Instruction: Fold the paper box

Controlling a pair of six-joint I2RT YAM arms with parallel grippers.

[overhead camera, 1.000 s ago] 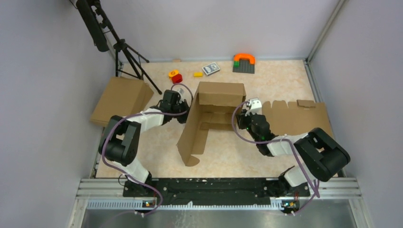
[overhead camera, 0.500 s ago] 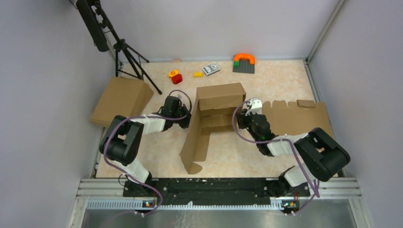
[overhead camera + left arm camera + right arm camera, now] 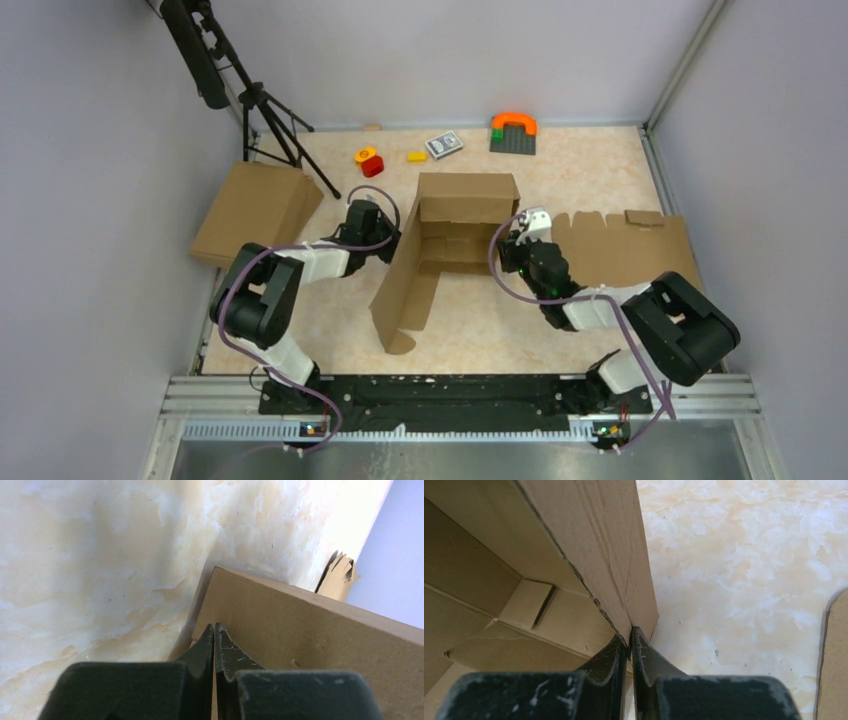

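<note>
1. The paper box stands mid-surface, half-formed, with its back and side walls raised.
2. The right tool is clamped on the right wall's edge, likely to keep it upright.
3. The left tool, fingers together, meets the left wall's outer face, probably to prop it inward.

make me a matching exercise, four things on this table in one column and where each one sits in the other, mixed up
Things:
1. half-folded brown corrugated cardboard paper box
2. flat brown cardboard blank with notched edges
3. closed shallow brown cardboard box
4. orange arch on a grey plate

Places:
A. far edge, near the back wall
B. far left side
C. middle, walls standing up
D. right side, lying flat

Pairs: 1-C, 2-D, 3-B, 4-A
</note>
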